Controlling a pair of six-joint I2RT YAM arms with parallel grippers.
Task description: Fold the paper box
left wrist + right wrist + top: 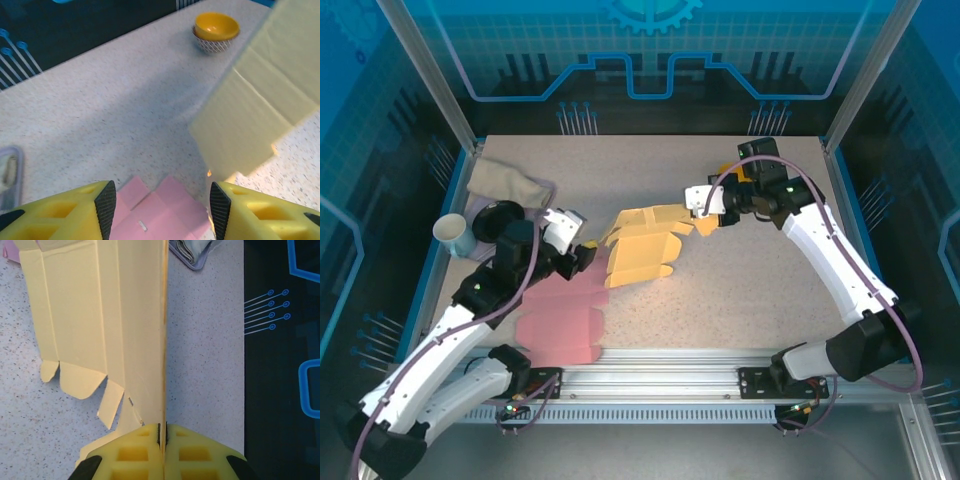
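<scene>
The paper box is a yellow, unfolded card sheet (640,250) held up off the table in the middle. My right gripper (705,222) is shut on its right edge. In the right wrist view the fingers (163,432) pinch the sheet's edge, and its panels and tabs (100,315) stretch away to the left. My left gripper (582,250) hovers open at the sheet's left side with nothing between its fingers. From the left wrist, the open gripper (162,200) hangs over a pink sheet (170,217), and the yellow box (260,105) hangs to the right.
A flat pink paper box (560,320) lies near the front edge under the left arm. A pale cup (453,235) and a folded cloth (505,182) sit at the left. A yellow bowl (216,31) stands at the far side.
</scene>
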